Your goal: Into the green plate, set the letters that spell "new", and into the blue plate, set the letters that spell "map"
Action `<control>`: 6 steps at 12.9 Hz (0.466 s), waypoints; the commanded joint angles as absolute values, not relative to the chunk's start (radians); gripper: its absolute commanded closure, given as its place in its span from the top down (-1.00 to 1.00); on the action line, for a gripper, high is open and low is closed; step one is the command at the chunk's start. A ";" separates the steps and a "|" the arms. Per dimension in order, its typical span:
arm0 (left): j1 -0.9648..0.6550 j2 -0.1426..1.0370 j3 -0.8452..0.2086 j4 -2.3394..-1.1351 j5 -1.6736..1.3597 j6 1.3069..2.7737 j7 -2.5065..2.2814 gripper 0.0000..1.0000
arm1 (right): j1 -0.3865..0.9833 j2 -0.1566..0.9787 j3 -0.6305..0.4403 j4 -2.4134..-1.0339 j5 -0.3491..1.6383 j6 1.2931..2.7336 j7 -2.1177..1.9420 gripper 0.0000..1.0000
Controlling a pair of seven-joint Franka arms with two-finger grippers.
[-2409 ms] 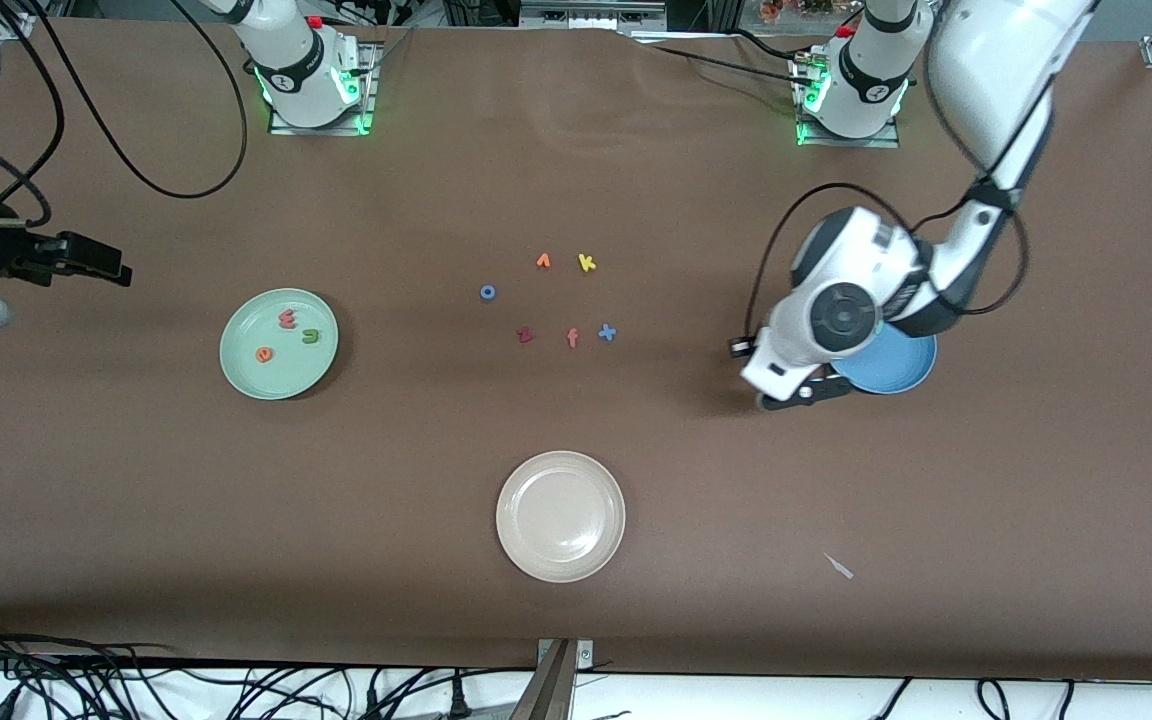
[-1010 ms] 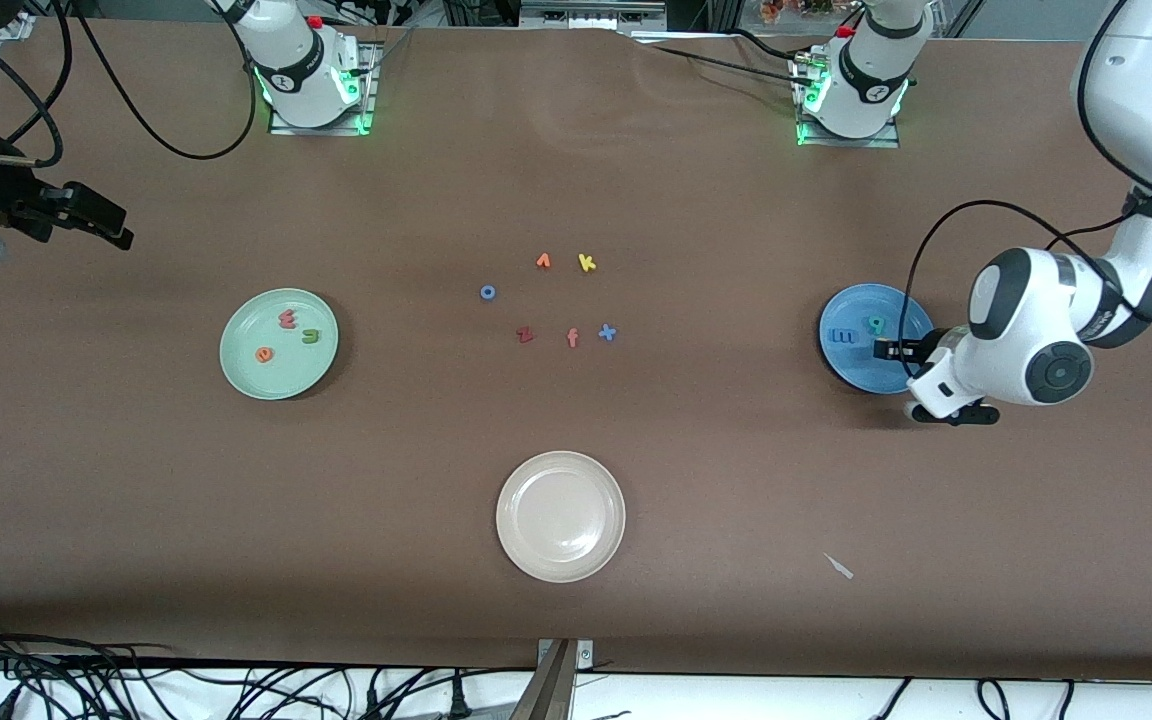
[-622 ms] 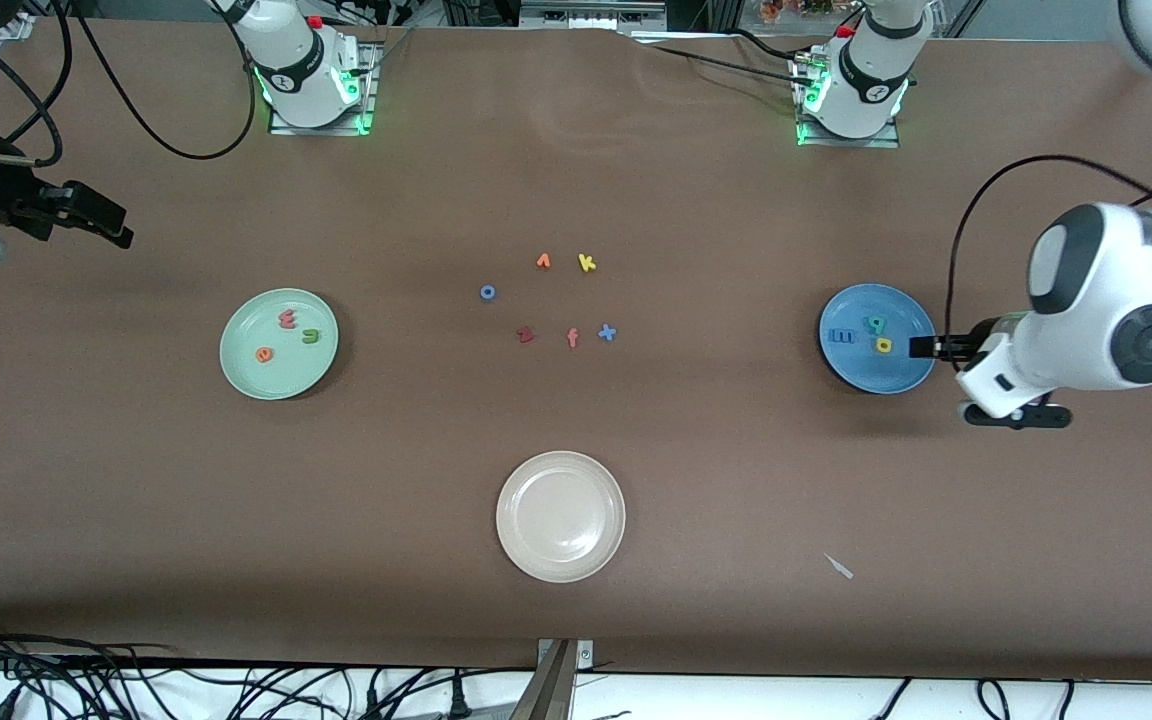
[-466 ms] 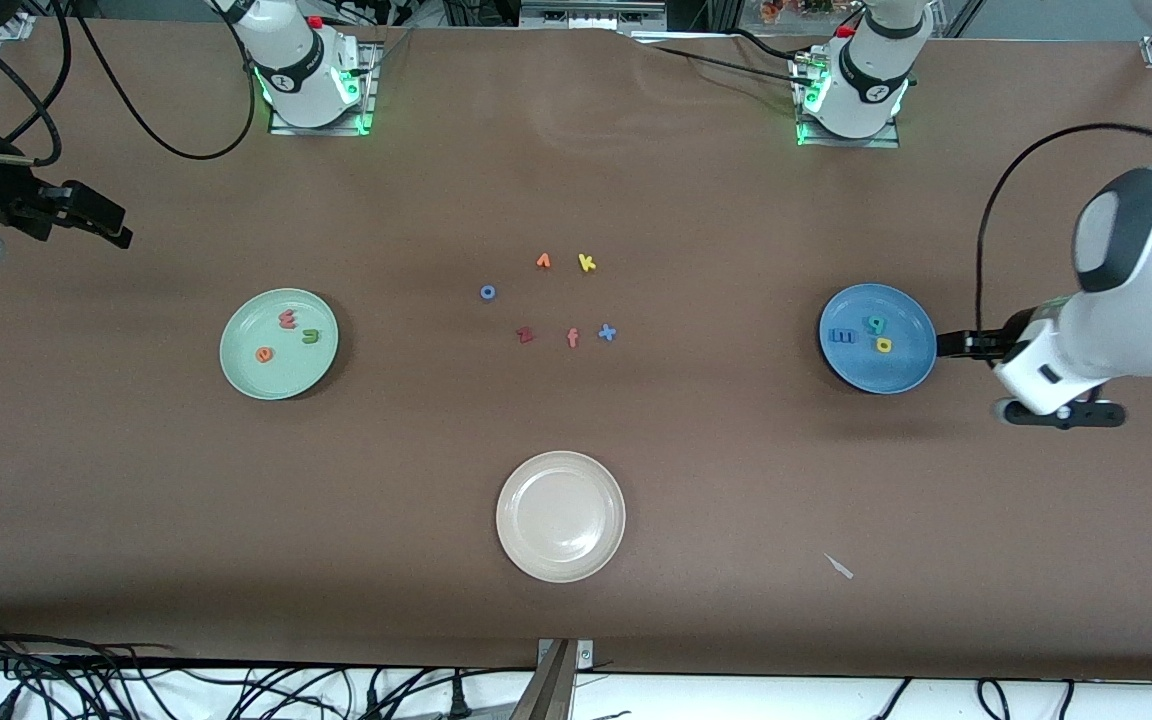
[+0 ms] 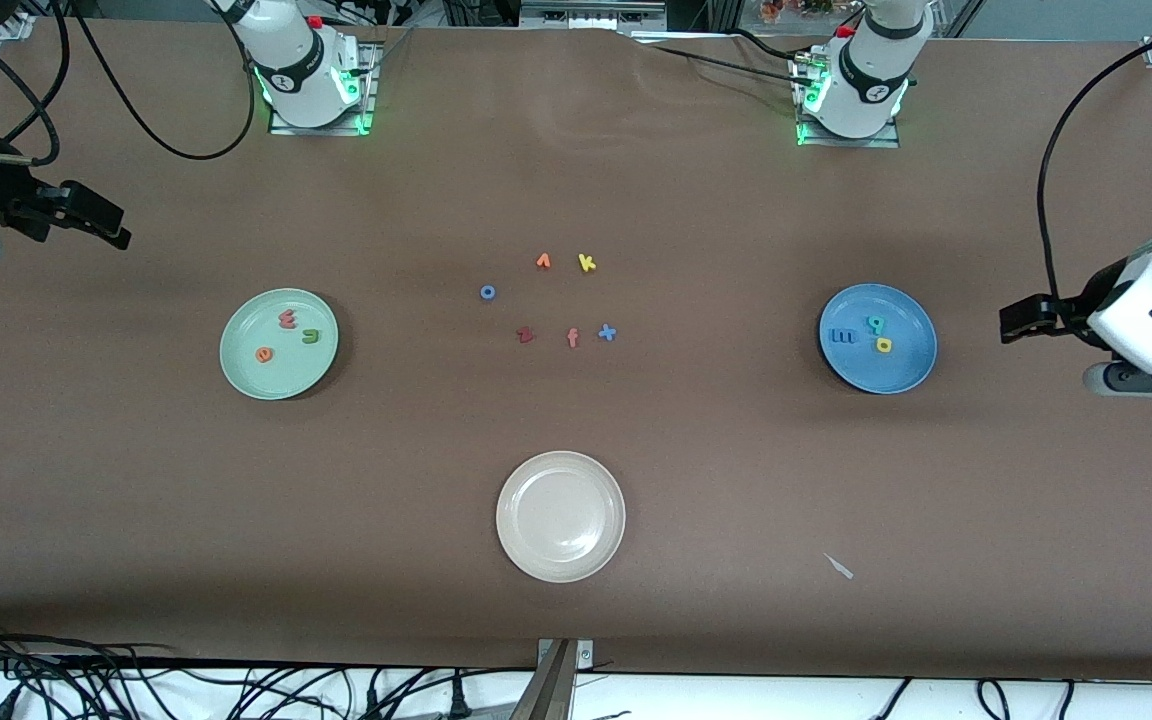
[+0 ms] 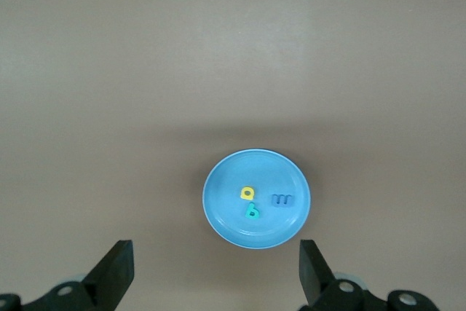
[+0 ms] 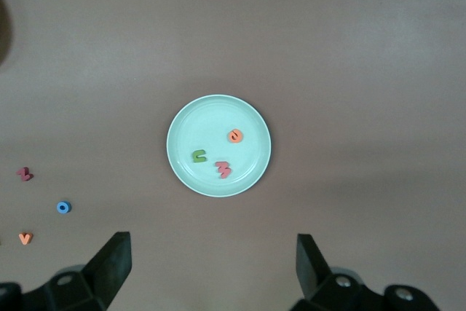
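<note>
Letters spelling "new" [image 5: 286, 335] lying inside green plate [image 5: 241, 375]; letters spelling "map" [image 5: 866, 335] lying inside blue plate [image 5: 901, 375], well off the rims. Left gripper [image 6: 215, 282] and right gripper [image 7: 211, 278] hanging over bare table ends, jaws spread wide, holding nothing.

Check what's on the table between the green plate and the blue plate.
Front view: six loose letters lie between the green plate and the blue plate: blue o, orange v, yellow k, dark red z, orange f, blue x.

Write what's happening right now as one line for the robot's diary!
green plate: n, e, w in | blue plate: m, a, p in | left gripper: jaws open, empty | right gripper: jaws open, empty
</note>
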State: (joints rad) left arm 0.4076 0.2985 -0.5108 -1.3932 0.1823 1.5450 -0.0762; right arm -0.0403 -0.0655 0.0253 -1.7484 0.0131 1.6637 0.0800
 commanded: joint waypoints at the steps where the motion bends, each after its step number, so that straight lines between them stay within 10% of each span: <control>1: 0.416 0.285 -0.523 -1.388 0.155 1.525 -0.058 1.00 | -0.052 -0.068 0.034 -1.738 0.012 1.663 0.066 1.00; 6: 0.326 0.301 -0.465 -1.318 0.155 1.525 -0.049 1.00 | -0.052 -0.069 0.037 -1.738 0.012 1.663 0.066 1.00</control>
